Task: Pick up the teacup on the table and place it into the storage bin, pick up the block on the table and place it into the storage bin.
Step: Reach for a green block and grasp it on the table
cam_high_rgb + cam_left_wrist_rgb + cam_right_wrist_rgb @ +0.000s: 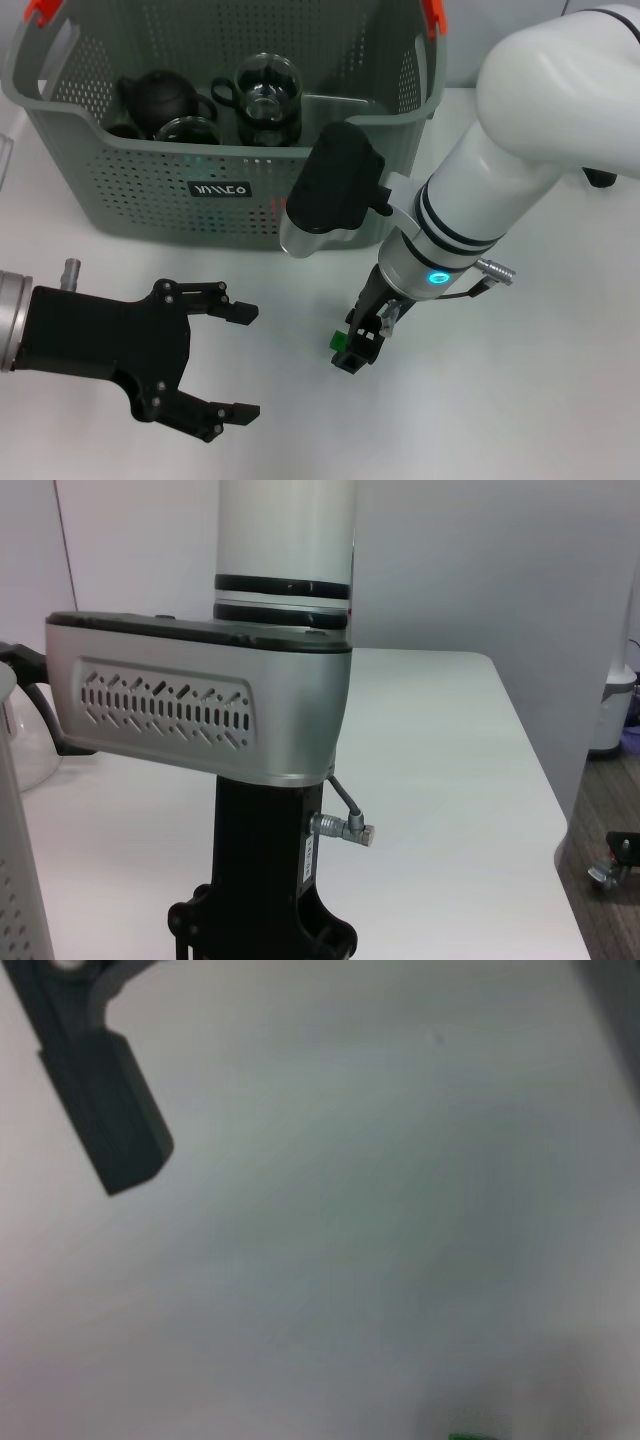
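The storage bin (150, 190), a grey-green perforated basket with orange clips, stands at the back of the table. No teacup stands on the table; a small glass cup (188, 128) sits in the bin beside a black teapot (160, 98). The block (337, 341) is small and green and lies on the table in front of the bin. My right gripper (358, 350) reaches down to the table right at the block, its fingers open and the block at its left fingertip. One of its fingers (105, 1110) shows in the right wrist view, with a green sliver of the block (470, 1436). My left gripper (245, 362) hovers open at the lower left, holding nothing.
A taller glass vessel with a black handle (265, 95) also stands in the bin. Another glass item (4, 155) shows at the far left edge of the table. White tabletop spreads to the right, and the left wrist view shows its far edge (540, 780) and floor beyond.
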Tool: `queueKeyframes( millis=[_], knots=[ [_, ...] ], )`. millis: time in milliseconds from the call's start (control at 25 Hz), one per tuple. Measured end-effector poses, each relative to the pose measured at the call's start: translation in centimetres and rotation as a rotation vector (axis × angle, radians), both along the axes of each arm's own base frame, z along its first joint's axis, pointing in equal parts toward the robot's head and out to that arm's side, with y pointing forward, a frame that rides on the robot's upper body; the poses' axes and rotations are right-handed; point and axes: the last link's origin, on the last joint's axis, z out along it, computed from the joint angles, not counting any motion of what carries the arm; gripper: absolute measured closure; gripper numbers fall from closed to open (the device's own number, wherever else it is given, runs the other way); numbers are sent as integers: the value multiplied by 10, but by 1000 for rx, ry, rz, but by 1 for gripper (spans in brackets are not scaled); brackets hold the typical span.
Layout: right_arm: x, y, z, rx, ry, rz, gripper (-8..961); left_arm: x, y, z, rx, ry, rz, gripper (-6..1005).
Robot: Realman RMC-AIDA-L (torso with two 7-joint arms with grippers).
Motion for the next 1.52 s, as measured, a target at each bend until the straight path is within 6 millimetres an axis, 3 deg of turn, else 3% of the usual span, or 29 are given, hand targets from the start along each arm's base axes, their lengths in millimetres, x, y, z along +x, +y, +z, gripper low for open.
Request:
queueKeyframes(
  millis=[360,600,800,1520],
  knots=[
    [3,-2,-4,-3,-10,9,453,-1,1,0,7,-1,5,51],
    [2,-3,-5,-5,-5,11,566,-3,1,-1,2,-6,12,51],
    [2,-3,-6,-3,2,9,600,-3,0,-2,2,-9,9,51],
    [4,-3,-6,-2,-10,17,600,-3,2,-2,5,-9,7,50]
  ],
)
